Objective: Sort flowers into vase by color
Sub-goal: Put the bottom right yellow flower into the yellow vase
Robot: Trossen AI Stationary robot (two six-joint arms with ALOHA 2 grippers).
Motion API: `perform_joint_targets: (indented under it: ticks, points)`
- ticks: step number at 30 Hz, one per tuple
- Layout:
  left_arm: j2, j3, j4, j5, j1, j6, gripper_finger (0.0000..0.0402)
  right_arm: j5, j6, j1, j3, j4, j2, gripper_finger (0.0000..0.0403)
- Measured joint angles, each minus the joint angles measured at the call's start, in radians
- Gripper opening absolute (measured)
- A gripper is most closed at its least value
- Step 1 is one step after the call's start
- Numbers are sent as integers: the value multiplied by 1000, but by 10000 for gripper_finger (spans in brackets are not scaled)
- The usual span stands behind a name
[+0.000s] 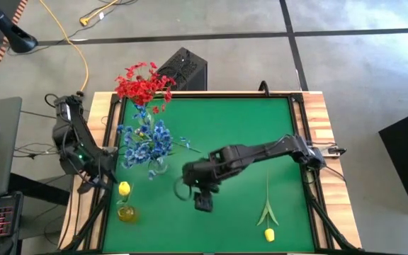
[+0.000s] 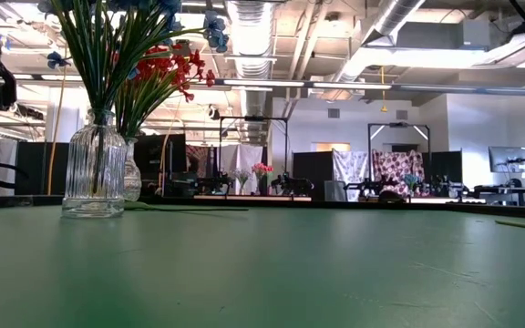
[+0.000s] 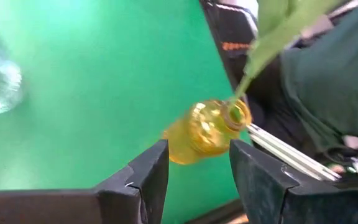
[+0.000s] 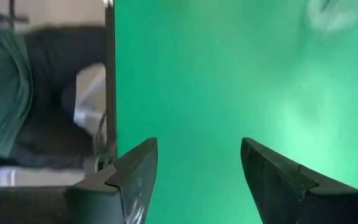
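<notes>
Overhead, we saw three containers along the left side of the green felt-covered table [image 1: 246, 120]. A clear ribbed glass vase [image 2: 94, 171] held the spray of small blue blossoms [image 1: 144, 142] on thin green stems. Behind it, near the table's far edge, a second vase, mostly hidden from us, held the spray of small red blossoms [image 1: 142, 86]. Near the front left corner stood a small amber glass bottle [image 1: 127, 212] with one yellow tulip bud [image 1: 124, 188] in its neck.

A second yellow tulip bud with long green leaves [image 1: 268, 234] lay flat on the felt near the front right, well apart from every vase.

We found the left gripper [image 3: 194, 168] beside the table's left edge, its fingers partly open and empty, with the amber bottle beyond them. The right gripper [image 4: 197, 165] hovered over the middle of the table, its fingers likewise partly open and holding nothing.
</notes>
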Motion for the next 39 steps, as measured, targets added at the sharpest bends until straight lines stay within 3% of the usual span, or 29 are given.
perform_joint_targets:
  ticks: [9, 15, 21, 31, 33, 39]
  points:
    - [0, 14, -12, -84, 0, 82, 158, 15, 367, 132, -25, -373, 1, 250]
    - [0, 14, -11, -121, 0, 88, 158, 19, 448, 233, -75, -384, -2, 249]
    - [0, 14, 9, -135, 0, 99, 158, 48, 164, 317, -235, -385, -2, 249]
    - [0, 14, 18, -216, 0, 78, 158, 4, -693, 401, -540, -387, 0, 249]
    - [0, 14, 19, -243, 0, 78, 158, 4, -768, 409, -602, -388, -1, 249]
    - [0, 14, 19, -282, 0, 68, 158, 63, -794, 413, -777, -386, -1, 249]
